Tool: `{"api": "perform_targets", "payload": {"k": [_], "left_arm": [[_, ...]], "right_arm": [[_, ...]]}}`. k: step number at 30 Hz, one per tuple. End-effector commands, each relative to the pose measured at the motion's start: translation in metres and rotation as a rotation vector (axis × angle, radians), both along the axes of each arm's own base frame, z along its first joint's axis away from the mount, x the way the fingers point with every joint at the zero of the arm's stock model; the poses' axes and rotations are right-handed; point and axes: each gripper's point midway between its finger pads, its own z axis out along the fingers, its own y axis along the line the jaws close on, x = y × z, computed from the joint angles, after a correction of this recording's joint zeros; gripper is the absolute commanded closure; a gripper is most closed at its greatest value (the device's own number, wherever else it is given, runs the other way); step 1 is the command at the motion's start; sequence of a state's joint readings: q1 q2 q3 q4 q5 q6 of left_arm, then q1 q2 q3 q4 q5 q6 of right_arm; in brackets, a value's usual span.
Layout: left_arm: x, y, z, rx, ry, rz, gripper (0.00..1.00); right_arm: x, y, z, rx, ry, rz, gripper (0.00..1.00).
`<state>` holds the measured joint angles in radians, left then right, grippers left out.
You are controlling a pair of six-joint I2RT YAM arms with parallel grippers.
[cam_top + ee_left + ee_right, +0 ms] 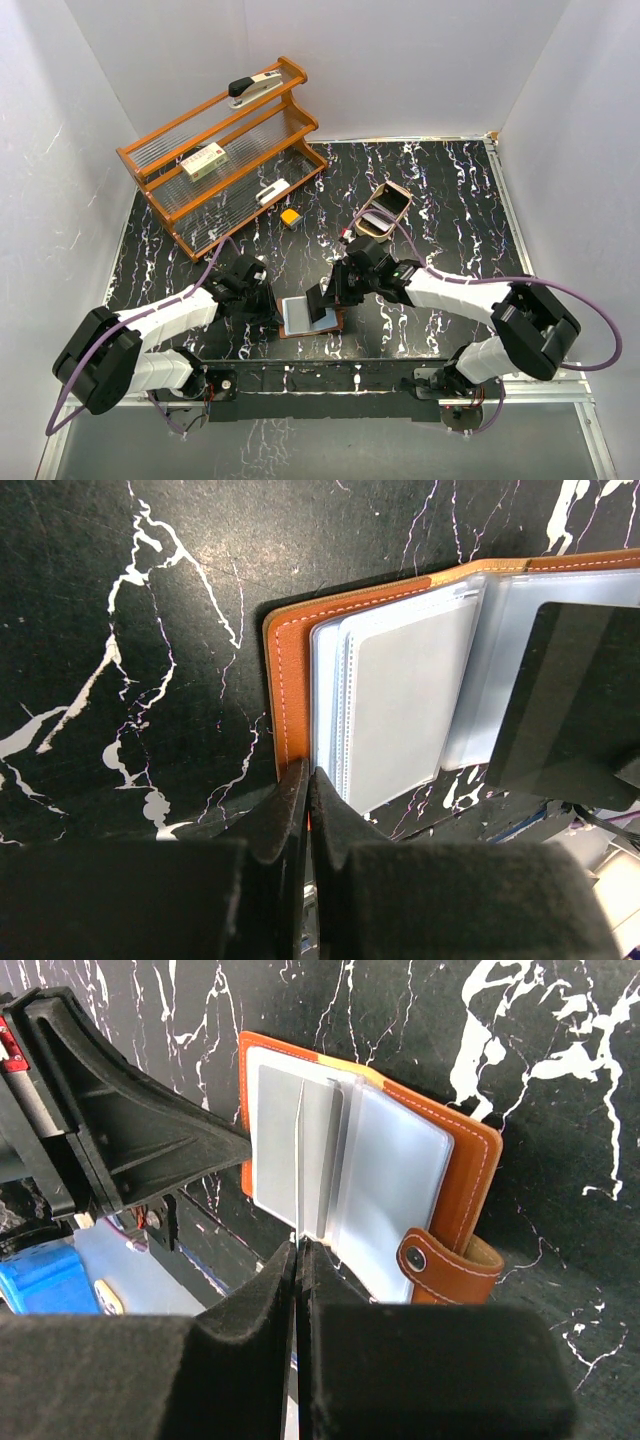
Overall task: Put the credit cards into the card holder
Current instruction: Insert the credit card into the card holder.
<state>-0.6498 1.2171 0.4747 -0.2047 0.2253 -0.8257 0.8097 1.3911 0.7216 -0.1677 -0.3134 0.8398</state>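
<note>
The card holder (298, 318) lies open on the black marble table near the front edge, brown leather outside (465, 1175), clear grey pockets (405, 705) facing up. My left gripper (308, 775) is shut on the leather edge of its left cover. My right gripper (299, 1250) is shut on a thin black credit card (299, 1160), seen edge-on and standing upright over the pockets near the fold. The closing tab (440, 1265) sticks out on the right. In the top view the two grippers (270, 305) (322, 305) meet over the holder.
A wooden shelf rack (225, 150) stands at the back left with a stapler (255, 85) and a small box (203, 160). A yellow-orange block (290, 216) and a tan oval tray (385, 208) sit mid-table. White walls close in the sides and back.
</note>
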Motion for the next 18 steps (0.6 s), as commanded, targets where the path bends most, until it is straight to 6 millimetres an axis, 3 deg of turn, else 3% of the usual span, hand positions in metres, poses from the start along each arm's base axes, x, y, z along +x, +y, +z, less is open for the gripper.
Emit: {"api": "perform_targets", "payload": {"k": [1,18], "left_arm": [[-0.004,0.006,-0.006,0.02,0.013,-0.006,1.0],[-0.005,0.006,-0.006,0.02,0.015,-0.003,1.0]], "right_arm": [[0.005,0.009,0.005,0.048,-0.036,0.002,1.0],[-0.003,0.005,-0.016,0.042,0.019,-0.012,1.0]]}}
